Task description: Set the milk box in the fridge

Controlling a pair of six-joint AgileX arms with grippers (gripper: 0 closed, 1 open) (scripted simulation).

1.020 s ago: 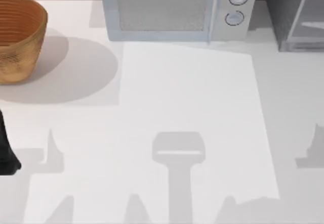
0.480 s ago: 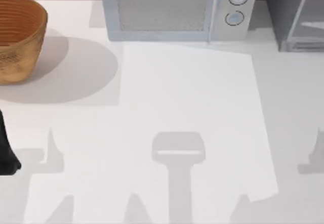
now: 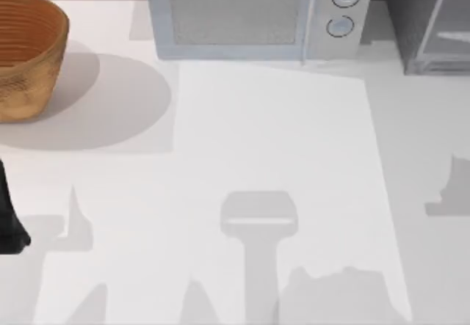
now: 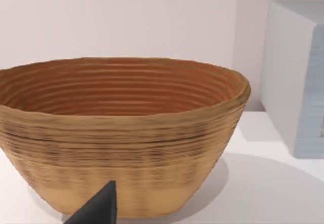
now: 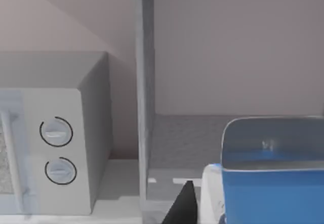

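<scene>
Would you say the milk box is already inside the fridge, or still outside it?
Still outside. In the right wrist view the milk box sits close to the camera, in front of the fridge, whose interior lies beyond it.

Basket [image 4: 121,133] ribbed, woven-looking; microwave [image 3: 257,17] seemingly matt.

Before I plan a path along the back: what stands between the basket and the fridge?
In the top view, the microwave stands between the basket and the fridge.
</scene>
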